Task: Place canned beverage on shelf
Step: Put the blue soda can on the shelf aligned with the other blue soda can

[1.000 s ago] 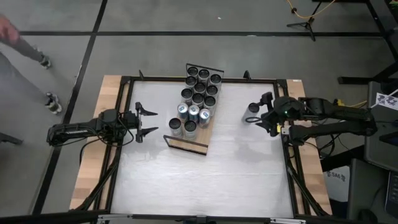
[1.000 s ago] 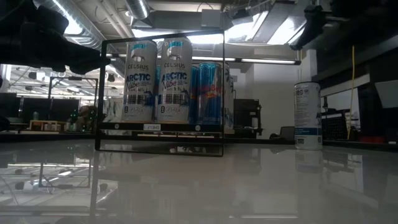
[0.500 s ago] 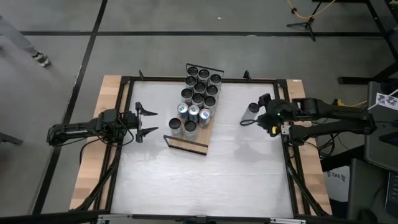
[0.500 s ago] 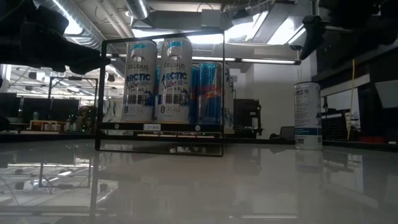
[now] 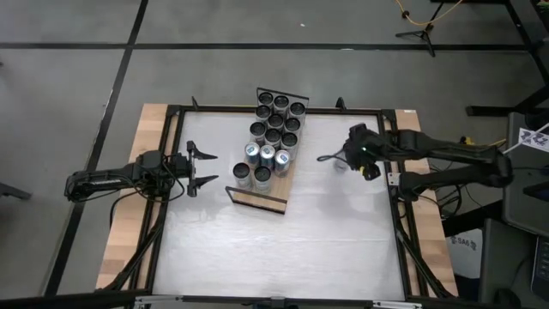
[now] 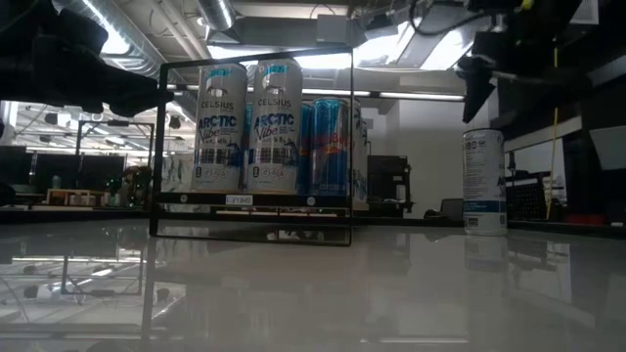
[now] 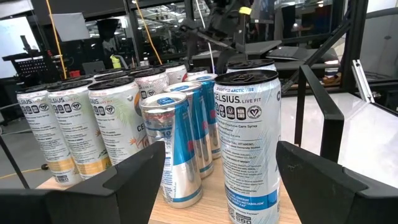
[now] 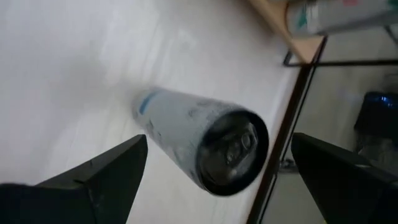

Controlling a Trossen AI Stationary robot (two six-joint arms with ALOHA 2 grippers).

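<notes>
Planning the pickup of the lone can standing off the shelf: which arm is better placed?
Right. Its open tool hangs directly over the lone can; the left tool waits beyond the shelf, cans between.

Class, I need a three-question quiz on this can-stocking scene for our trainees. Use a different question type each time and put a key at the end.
1. True or false: the right gripper is shut on the loose can.
2. Multiple choice: the loose can stands (A) on the shelf, (B) upright on the white table, apart from the shelf, (C) on its side on the floor.
3. Fill in: the left gripper waits with its jaws ____, pointing at the cans on the shelf.

Key
1. False: the jaws are open, above the can, one finger on either side in the wrist view.
2. B
3. open
</notes>
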